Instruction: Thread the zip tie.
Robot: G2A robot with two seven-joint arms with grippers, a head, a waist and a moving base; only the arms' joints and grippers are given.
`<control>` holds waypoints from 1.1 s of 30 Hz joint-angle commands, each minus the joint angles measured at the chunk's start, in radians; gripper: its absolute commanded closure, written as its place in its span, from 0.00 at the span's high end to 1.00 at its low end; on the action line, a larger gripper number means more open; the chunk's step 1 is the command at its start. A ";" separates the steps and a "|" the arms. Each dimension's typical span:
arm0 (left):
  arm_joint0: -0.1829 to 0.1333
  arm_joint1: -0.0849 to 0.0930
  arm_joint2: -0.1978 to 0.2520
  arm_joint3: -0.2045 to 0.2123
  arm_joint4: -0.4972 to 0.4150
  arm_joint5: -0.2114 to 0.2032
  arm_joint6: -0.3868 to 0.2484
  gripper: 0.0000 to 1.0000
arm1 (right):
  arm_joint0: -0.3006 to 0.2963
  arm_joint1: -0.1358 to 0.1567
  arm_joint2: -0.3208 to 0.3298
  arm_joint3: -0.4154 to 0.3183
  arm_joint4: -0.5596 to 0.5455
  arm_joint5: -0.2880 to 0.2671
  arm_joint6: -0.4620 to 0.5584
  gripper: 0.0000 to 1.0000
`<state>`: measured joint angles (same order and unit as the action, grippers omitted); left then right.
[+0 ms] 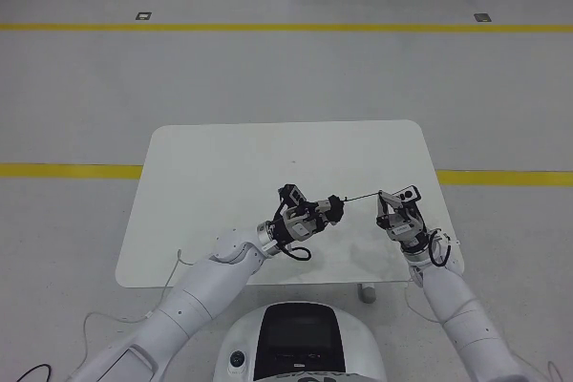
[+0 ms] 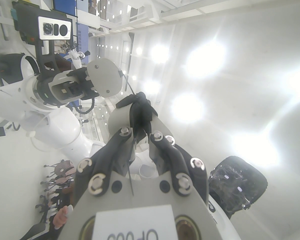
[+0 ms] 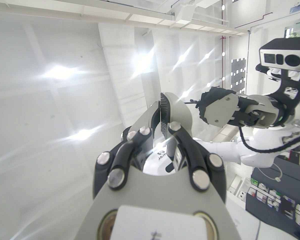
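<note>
A thin black zip tie [image 1: 361, 197] stretches in the air above the white table [image 1: 220, 191], spanning the gap between both grippers. My left gripper [image 1: 336, 204] is shut on one end; in the left wrist view its black-padded fingertips [image 2: 140, 108] pinch the tie, and the strap [image 2: 128, 86] runs on toward the right gripper [image 2: 118, 76]. My right gripper [image 1: 384, 201] is shut on the other end, with its ribbed pads pressed together in the right wrist view [image 3: 162, 106]. There the left gripper [image 3: 202, 108] faces it, with a short piece of strap [image 3: 193, 100] sticking out.
Both grippers hover over the table's right part, about midway between its front and back edges. Bare tabletop spreads out to the left and behind them. Grey floor with yellow lines [image 1: 57, 170] surrounds the table.
</note>
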<state>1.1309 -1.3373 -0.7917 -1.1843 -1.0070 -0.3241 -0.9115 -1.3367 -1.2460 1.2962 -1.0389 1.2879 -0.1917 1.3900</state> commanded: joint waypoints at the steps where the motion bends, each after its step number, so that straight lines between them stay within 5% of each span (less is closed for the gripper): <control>1: 0.000 0.000 0.000 0.000 0.000 0.000 0.000 0.00 | 0.000 0.000 0.001 0.001 0.000 -0.001 0.000 0.00; 33: 0.000 0.000 0.000 0.000 0.000 0.000 0.000 0.00 | -0.023 0.008 0.044 -0.010 0.001 -0.018 0.000 0.00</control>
<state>1.1309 -1.3373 -0.7917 -1.1843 -1.0070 -0.3241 -0.9115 -1.3585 -1.2391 1.3365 -1.0483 1.2915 -0.2073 1.3900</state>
